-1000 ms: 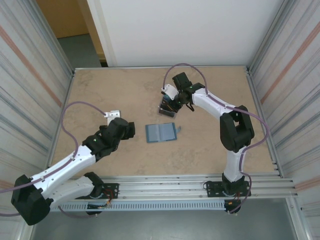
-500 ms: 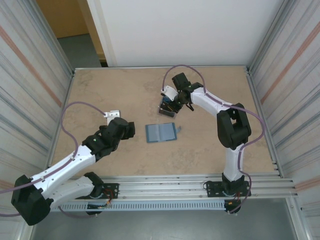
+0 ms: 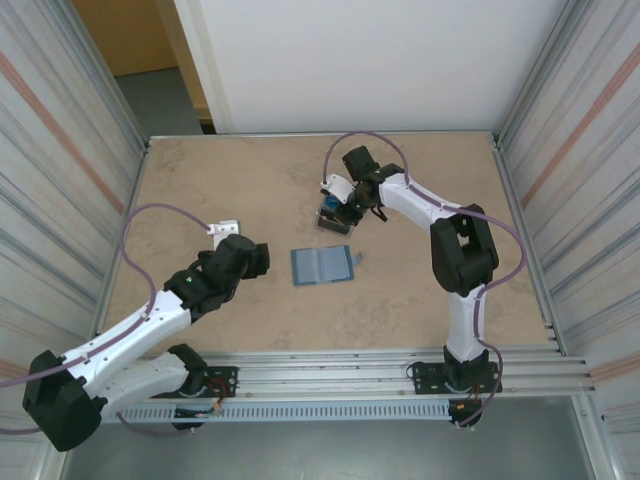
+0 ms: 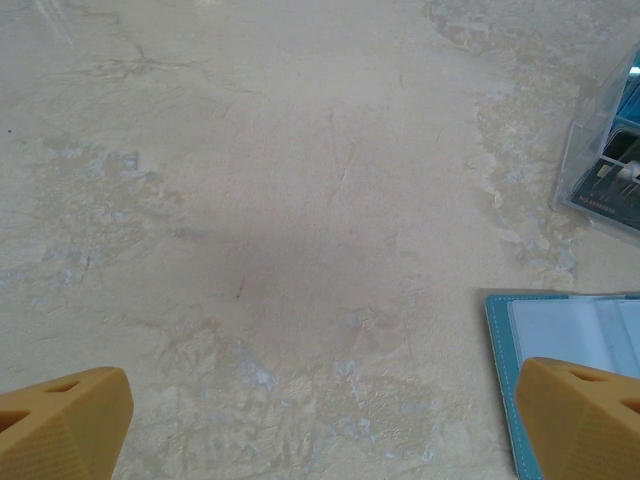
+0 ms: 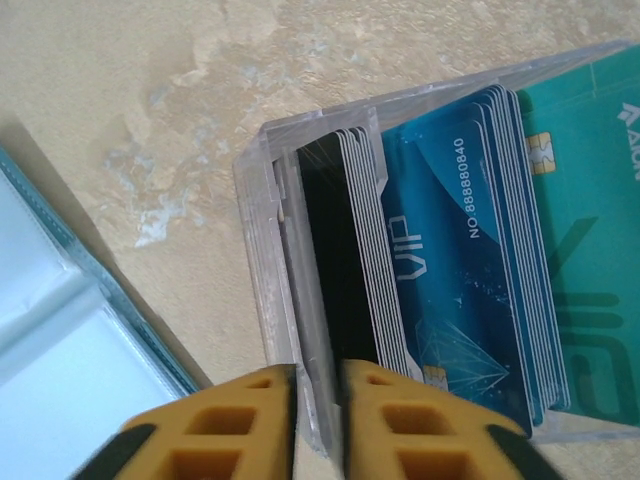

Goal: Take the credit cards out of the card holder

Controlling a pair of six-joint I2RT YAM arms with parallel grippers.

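Observation:
The card holder (image 3: pixel 323 265) lies open and flat mid-table, slate-blue with pale slots; its edge shows in the left wrist view (image 4: pixel 560 330) and the right wrist view (image 5: pixel 50 330). Several teal and blue credit cards (image 5: pixel 450 260) stand on edge in a clear tray (image 3: pixel 332 217). My right gripper (image 3: pixel 336 211) hangs just above that tray's near end. Its fingertips (image 5: pixel 318 385) stand a narrow gap apart over a thin grey edge, beside a dark card. My left gripper (image 3: pixel 258 257) rests left of the holder, wide open (image 4: pixel 320 420) over bare table.
The clear tray (image 4: pixel 605 170) sits just beyond the holder. Metal walls (image 3: pixel 70 180) close in the table on both sides, and a rail (image 3: pixel 350 370) runs along the near edge. Bare tabletop (image 3: pixel 230 180) lies at the far left.
The right gripper's jaws have parted slightly from shut, and the gripper is still over the tray. The left arm has not moved.

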